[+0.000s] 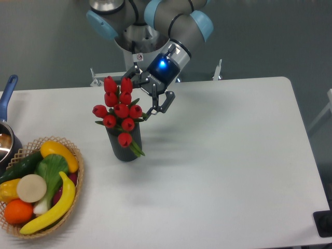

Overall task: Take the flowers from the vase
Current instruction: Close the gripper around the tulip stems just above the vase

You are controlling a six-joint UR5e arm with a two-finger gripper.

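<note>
The flowers (119, 110), a tight bunch of red tulip buds with green leaves, stand in the dark grey vase (124, 147) left of the table's middle. My gripper (141, 95) hangs open right beside the bunch's upper right side. One finger reaches behind the top buds, the other points down beside the right-hand buds. Nothing is held between the fingers. I cannot tell whether the fingers touch the buds.
A wicker basket (75, 184) of vegetables and fruit sits at the front left. A blue-handled pot (7, 93) pokes in at the left edge. The arm's base (139, 52) stands behind the table, close behind the flowers.
</note>
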